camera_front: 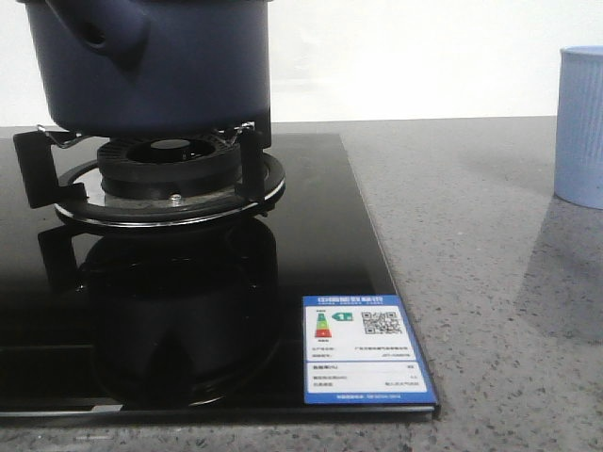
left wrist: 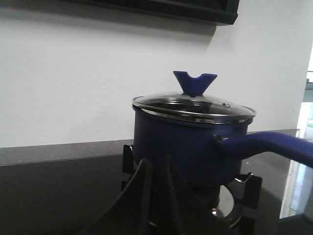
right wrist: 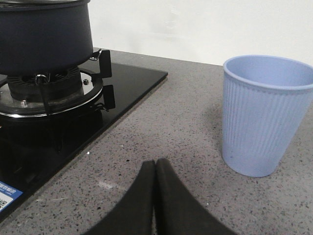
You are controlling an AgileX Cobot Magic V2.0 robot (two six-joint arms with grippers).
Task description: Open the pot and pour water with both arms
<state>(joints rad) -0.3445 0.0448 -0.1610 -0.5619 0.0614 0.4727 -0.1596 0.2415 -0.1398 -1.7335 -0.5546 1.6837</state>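
Here the pot sits on the burner grate of a black glass hob, toward ten o'clock in the front view, with only its lower body showing there. The left wrist view shows it whole: dark blue, straight-sided, closed by a glass lid with a metal rim and a blue V-shaped knob, its long blue handle running off to three o'clock. The lid is still on.

The left claw hangs just in front of the pot at about the height of its base, its two dark fingers a little apart at the tips, holding nothing. The right claw hovers low over the grey speckled surface, fingers pressed together and empty.

A pale blue ribbed cup stands upright on the surface, well apart from the hob, at three o'clock in the front view and near the right claw. A blue-bordered energy label is stuck at the hob's near corner, around five o'clock from the burner.
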